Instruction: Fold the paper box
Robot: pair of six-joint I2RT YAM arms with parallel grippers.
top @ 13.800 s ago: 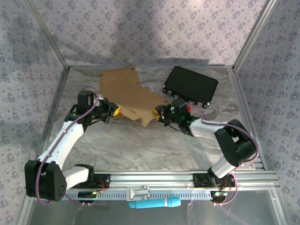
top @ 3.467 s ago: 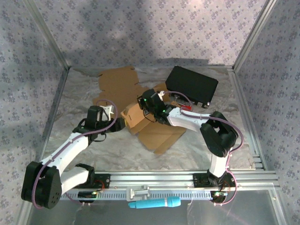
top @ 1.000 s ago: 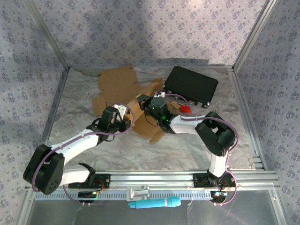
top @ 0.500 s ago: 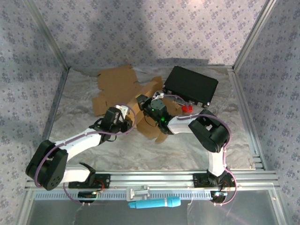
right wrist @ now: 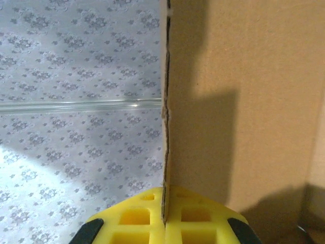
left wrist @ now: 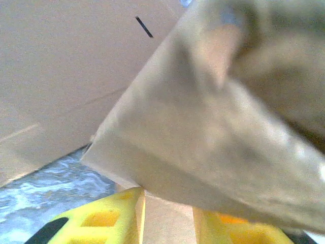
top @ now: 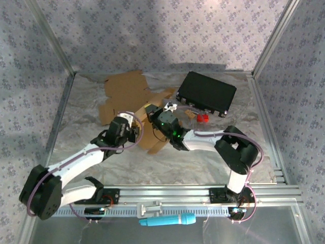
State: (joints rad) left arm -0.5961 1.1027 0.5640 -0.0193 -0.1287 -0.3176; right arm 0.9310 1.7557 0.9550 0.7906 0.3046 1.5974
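While right gripper (right wrist: 165, 212) clamps paper box (top: 127, 91) edge upright, left gripper (left wrist: 167, 216) straddles flap just left; grasp unclear.

Left wrist view: the paper box (left wrist: 203, 137) is so near that its right part is blurred, and the bottom edge cuts off the left hand (left wrist: 167, 216). Right wrist view: the box passes the top and right edges; the right hand (right wrist: 165, 206) is cut below.

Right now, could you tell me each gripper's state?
Left gripper: paper box flap between its jaws; grip cannot be told.
Right gripper: closed on the paper box edge.
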